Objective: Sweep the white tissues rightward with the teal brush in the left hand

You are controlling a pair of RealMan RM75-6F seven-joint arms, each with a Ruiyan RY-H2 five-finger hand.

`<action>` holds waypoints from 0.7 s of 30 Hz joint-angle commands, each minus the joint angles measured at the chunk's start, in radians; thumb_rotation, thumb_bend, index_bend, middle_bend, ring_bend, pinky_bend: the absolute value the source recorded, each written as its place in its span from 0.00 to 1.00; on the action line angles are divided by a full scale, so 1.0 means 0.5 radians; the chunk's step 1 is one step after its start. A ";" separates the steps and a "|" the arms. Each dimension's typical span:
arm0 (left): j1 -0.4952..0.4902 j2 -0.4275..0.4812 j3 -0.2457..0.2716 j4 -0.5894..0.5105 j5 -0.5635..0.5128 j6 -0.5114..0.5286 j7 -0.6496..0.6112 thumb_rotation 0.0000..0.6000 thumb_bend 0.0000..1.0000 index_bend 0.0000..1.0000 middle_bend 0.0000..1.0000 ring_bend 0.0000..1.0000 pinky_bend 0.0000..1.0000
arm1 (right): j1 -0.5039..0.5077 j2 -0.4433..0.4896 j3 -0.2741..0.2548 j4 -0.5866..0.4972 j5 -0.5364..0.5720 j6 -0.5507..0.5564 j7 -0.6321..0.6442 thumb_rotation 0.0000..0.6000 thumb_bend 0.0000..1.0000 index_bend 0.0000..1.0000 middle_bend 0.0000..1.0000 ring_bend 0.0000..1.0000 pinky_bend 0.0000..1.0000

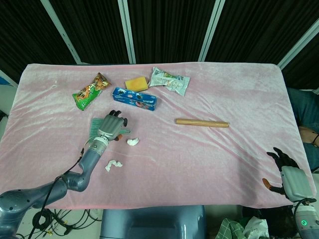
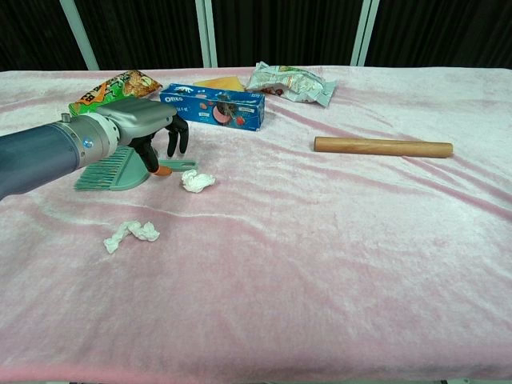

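The teal brush lies flat on the pink cloth with its bristles to the left and its handle pointing right. My left hand hangs over the brush neck. Its thumb tip touches the brush and the other fingers dangle apart just above the handle, not closed round it. In the head view the left hand covers most of the brush. One crumpled white tissue lies just right of the handle, and a second tissue lies nearer the front. My right hand hovers with fingers spread at the front right edge.
Behind the brush lie a blue Oreo box, a green snack bag, a yellow sponge and a silver-green packet. A wooden rolling pin lies to the right, mid-table. The table's front edge is close.
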 commanded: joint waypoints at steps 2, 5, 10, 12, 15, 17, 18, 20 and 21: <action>-0.001 -0.002 -0.003 0.003 0.000 -0.001 -0.003 1.00 0.26 0.43 0.46 0.13 0.16 | 0.000 0.000 0.000 -0.001 0.001 0.001 0.000 1.00 0.20 0.19 0.05 0.10 0.16; -0.003 -0.002 -0.007 0.006 0.000 -0.002 -0.004 1.00 0.26 0.43 0.46 0.13 0.16 | 0.000 0.001 0.000 -0.001 0.000 0.000 0.002 1.00 0.20 0.19 0.05 0.10 0.16; -0.001 0.003 -0.008 -0.012 0.007 0.013 0.006 1.00 0.26 0.44 0.47 0.13 0.16 | -0.001 0.003 -0.004 0.000 -0.008 0.002 0.004 1.00 0.20 0.19 0.05 0.10 0.16; 0.000 0.006 -0.008 -0.019 0.005 0.013 0.009 1.00 0.26 0.44 0.47 0.13 0.16 | 0.000 0.002 -0.001 0.002 -0.005 0.001 0.007 1.00 0.20 0.19 0.05 0.10 0.16; -0.002 0.007 -0.012 -0.011 -0.007 0.000 0.014 1.00 0.26 0.44 0.47 0.13 0.16 | 0.001 0.001 -0.001 0.002 -0.002 -0.002 0.005 1.00 0.20 0.19 0.05 0.10 0.16; -0.004 0.007 -0.012 -0.002 -0.019 -0.015 0.022 1.00 0.26 0.44 0.47 0.13 0.16 | 0.000 0.001 -0.002 0.001 -0.004 0.000 0.002 1.00 0.20 0.19 0.05 0.10 0.16; -0.004 0.008 -0.011 -0.001 -0.021 -0.019 0.025 1.00 0.26 0.44 0.47 0.13 0.16 | 0.000 0.001 -0.002 0.000 -0.003 0.000 0.002 1.00 0.20 0.19 0.05 0.10 0.16; -0.004 0.011 -0.010 -0.004 -0.026 -0.024 0.031 1.00 0.26 0.44 0.48 0.13 0.16 | 0.000 0.001 -0.001 0.000 -0.001 0.000 0.003 1.00 0.20 0.19 0.05 0.10 0.16; -0.005 0.012 -0.011 -0.006 -0.027 -0.024 0.033 1.00 0.26 0.44 0.48 0.13 0.16 | 0.000 0.001 -0.001 0.000 0.000 -0.001 0.003 1.00 0.20 0.19 0.05 0.10 0.16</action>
